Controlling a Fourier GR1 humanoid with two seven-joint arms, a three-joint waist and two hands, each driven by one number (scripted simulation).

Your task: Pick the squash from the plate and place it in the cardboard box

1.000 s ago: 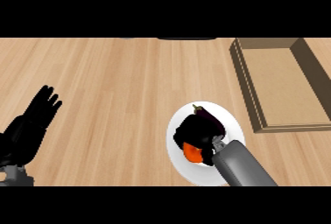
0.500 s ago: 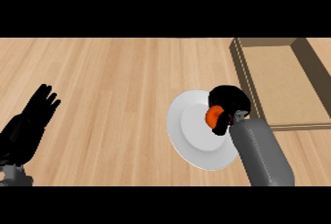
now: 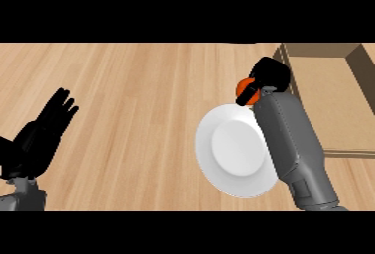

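Observation:
My right hand [image 3: 268, 75] is shut on the orange squash [image 3: 244, 89], of which only a small patch shows between the fingers. Hand and squash hang just beyond the white plate's [image 3: 233, 149] far edge, close to the left wall of the cardboard box [image 3: 326, 94]. My grey right forearm [image 3: 293, 144] crosses the plate's right side. The plate's visible surface is bare. My left hand [image 3: 45, 134] rests open at the left edge, fingers up.
The box stands at the right on the wooden counter [image 3: 139, 89], open at the top, its far and right parts cut off by the view's edge.
My right hand has lifted the squash off the plate and carried it away from me and to the right, toward the box. The left hand has stayed still.

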